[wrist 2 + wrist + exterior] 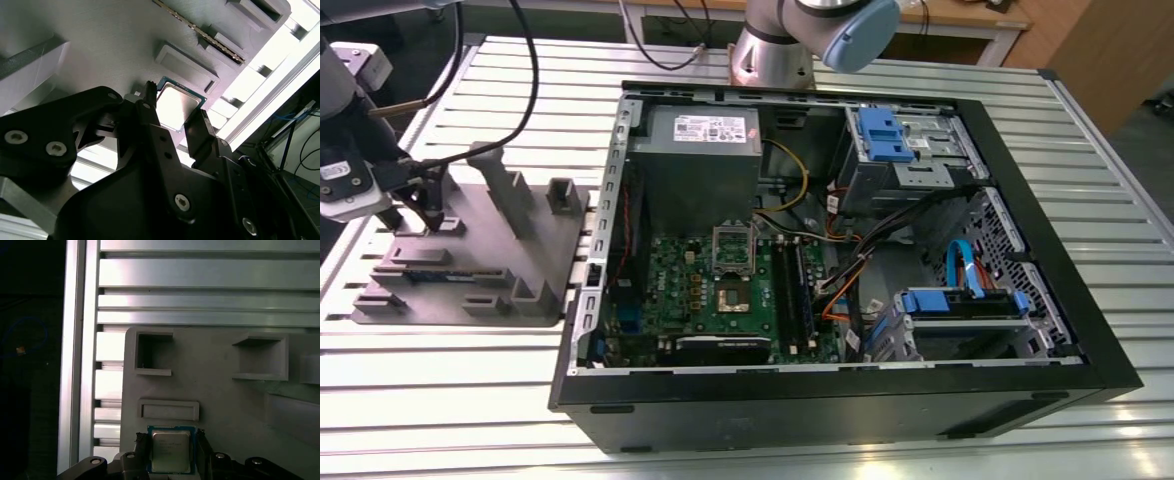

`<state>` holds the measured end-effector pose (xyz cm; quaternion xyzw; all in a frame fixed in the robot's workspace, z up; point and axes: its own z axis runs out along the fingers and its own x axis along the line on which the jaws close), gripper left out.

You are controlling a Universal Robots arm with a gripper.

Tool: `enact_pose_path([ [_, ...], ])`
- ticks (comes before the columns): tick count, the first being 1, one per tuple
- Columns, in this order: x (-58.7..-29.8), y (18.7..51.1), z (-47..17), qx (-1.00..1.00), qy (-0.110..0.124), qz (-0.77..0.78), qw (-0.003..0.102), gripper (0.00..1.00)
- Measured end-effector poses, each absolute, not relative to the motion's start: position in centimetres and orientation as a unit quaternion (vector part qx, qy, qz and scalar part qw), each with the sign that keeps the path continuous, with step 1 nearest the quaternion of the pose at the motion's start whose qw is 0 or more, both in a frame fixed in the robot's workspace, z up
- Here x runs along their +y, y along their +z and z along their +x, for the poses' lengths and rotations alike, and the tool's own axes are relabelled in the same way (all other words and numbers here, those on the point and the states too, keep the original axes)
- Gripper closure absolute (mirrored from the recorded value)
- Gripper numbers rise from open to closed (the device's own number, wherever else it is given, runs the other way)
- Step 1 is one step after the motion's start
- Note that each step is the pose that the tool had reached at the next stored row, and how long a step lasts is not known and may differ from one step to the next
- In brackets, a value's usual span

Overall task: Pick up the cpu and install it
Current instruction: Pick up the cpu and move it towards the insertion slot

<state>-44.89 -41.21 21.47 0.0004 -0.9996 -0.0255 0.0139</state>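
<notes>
Gripper [171, 436] at grey tray [225, 405], jaws pinching cpu [171, 454] by opposite edges; cpu lies flat on tray, open computer case [854, 405] just beside.

Grey plastic tray [520, 268] with upright blocks, on slatted metal table [454, 400]. Just beside it, open black computer case [854, 405] holding green motherboard [680, 278], grey power supply [700, 165], blue brackets [883, 135].

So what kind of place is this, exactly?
Probably a robotics lab or test bench for computer assembly: an opened desktop computer case lies on a slatted metal table, beside a grey parts tray where the gripper is at a cpu.
</notes>
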Motion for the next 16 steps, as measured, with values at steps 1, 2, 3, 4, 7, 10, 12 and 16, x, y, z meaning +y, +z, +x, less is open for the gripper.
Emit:
enact_pose_path([
  [1, -41.2, 21.58, -44.89, -1.0, -0.025, 0.0, 0.014, 0.53],
  [2, -41.2, 21.58, -44.89, -1.0, -0.025, 0.0, 0.014, 0.53],
  [3, -41.21, 21.58, -44.89, -1.0, -0.025, 0.0, 0.014, 0.53],
  [4, -41.21, 21.59, -44.89, -1.0, -0.025, 0.0, 0.014, 0.53],
  [7, -41.2, 21.64, -44.89, -1.0, -0.025, 0.0, 0.014, 0.53],
  [10, -41.2, 21.68, -44.9, -1.0, -0.025, 0.0, 0.014, 0.53],
  [12, -41.2, 21.72, -44.89, -1.0, -0.025, 0.0, 0.014, 0.53],
  [16, -41.21, 21.83, -44.89, -1.0, -0.025, 0.0, 0.014, 0.53],
])
